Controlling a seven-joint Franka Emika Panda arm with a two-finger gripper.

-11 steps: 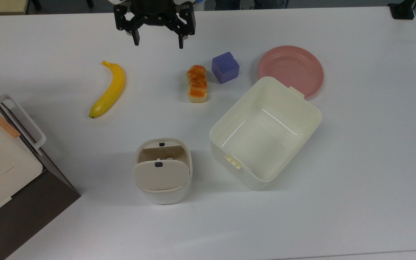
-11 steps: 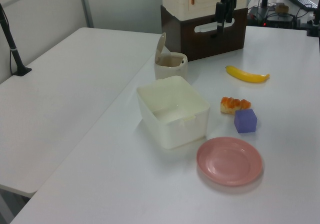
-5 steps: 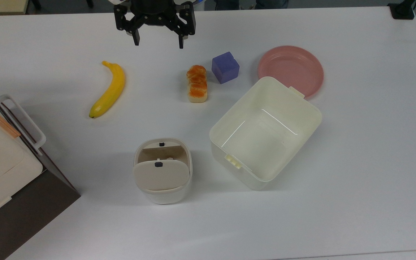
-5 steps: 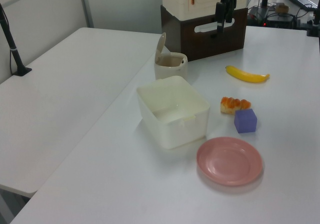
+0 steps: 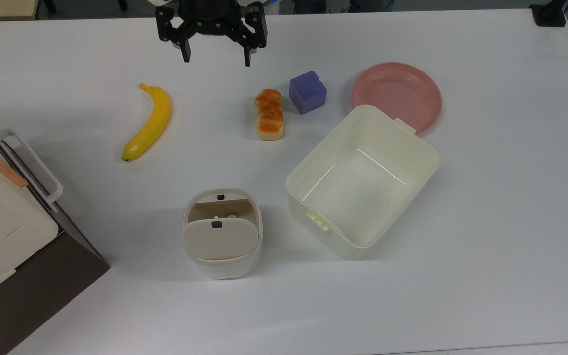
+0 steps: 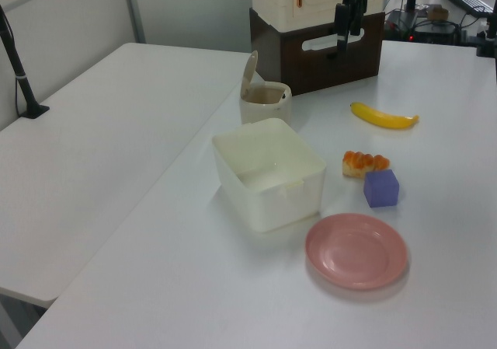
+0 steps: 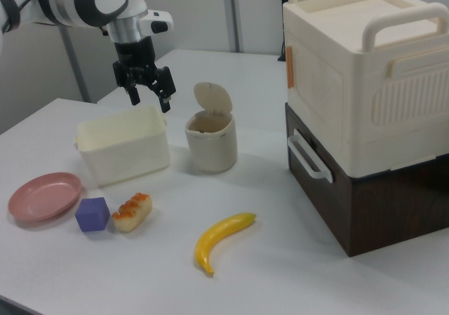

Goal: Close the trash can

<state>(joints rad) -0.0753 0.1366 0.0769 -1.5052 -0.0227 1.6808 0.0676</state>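
Note:
The trash can is a small white bin near the table's front in the top view, with its beige lid hinged up and the brown inside showing. The left view has the trash can in front of the appliance, and in the right view the trash can stands with its lid upright. My gripper hangs open and empty above the table's far edge in the top view, well away from the can. The gripper is above the tub in the right view and appears again as the gripper in the left view.
A banana, a bread piece, a purple cube and a pink plate lie on the table. A lidless cream tub stands at the can's right in the top view. A white-and-brown appliance fills the top view's lower left.

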